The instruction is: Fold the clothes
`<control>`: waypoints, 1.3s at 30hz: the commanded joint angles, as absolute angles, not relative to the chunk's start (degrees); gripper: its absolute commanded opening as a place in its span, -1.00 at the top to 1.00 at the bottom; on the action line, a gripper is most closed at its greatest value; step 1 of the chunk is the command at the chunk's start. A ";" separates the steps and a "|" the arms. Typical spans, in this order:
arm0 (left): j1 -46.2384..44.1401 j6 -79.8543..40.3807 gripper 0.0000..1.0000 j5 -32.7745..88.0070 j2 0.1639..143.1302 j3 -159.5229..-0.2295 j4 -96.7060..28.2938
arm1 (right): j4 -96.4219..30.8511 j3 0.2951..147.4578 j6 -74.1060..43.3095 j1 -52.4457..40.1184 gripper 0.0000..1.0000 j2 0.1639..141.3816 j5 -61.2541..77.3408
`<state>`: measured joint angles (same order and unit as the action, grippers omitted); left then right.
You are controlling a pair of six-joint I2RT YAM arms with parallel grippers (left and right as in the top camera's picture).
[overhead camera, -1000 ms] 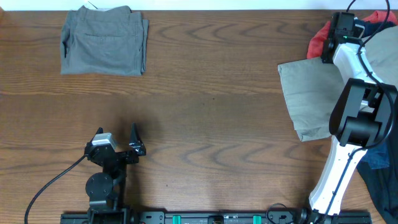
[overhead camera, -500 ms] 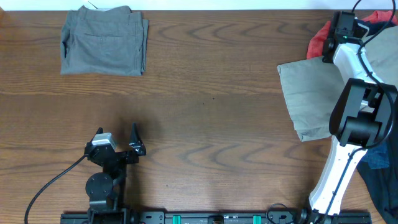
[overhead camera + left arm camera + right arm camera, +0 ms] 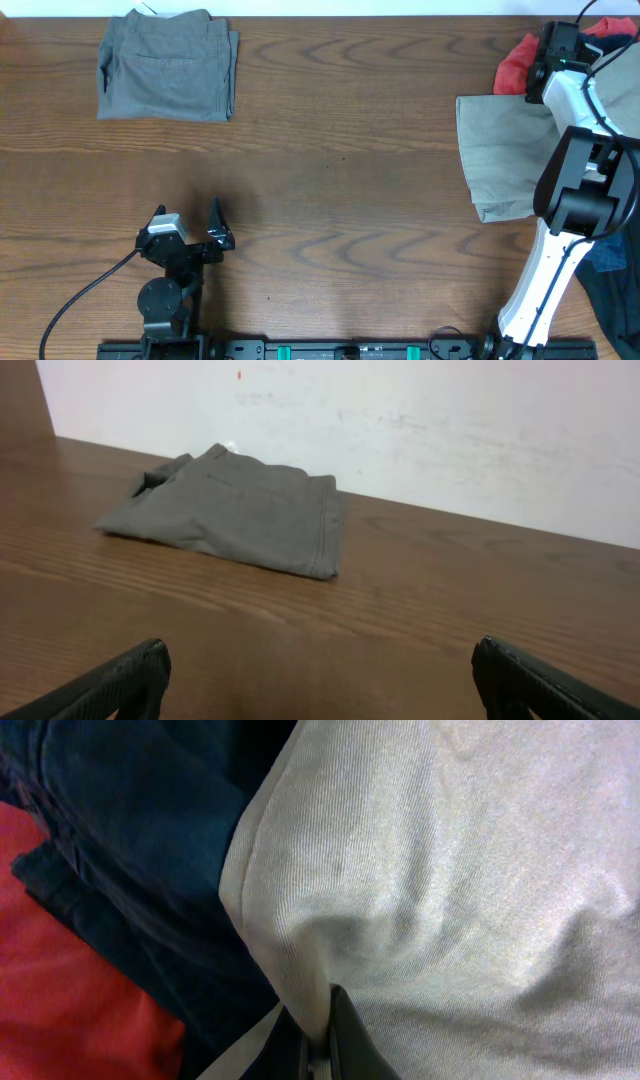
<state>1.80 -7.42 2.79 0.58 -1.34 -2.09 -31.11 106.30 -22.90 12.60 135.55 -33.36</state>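
Soft, limp beige trousers [image 3: 495, 150] at the frame's right edge will likely sag when lifted; the right gripper [image 3: 325, 1042] is pinched on their edge fold, while the left gripper [image 3: 220, 227] stands wide apart.

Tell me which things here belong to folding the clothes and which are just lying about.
Job: khaki trousers, pinched by the right gripper; red garment; navy garment; folded grey trousers.
Lying about: black cable by the open left gripper; wooden table.
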 commanded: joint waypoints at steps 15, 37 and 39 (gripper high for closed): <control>1.69 -6.63 -0.96 1.89 0.23 -0.23 -3.81 | -33.23 106.24 -23.11 13.47 0.98 115.83 -37.32; 1.69 -6.63 -0.96 1.89 0.23 -0.23 -3.84 | -30.57 106.24 -19.33 2.11 0.98 98.02 -37.08; 1.69 -6.63 -0.96 1.89 0.23 -0.23 -3.84 | -29.34 106.24 -17.54 0.23 0.98 97.43 -37.58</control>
<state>1.80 -7.42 2.79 0.58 -1.34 -2.09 -30.96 105.65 -20.60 2.39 100.36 -35.53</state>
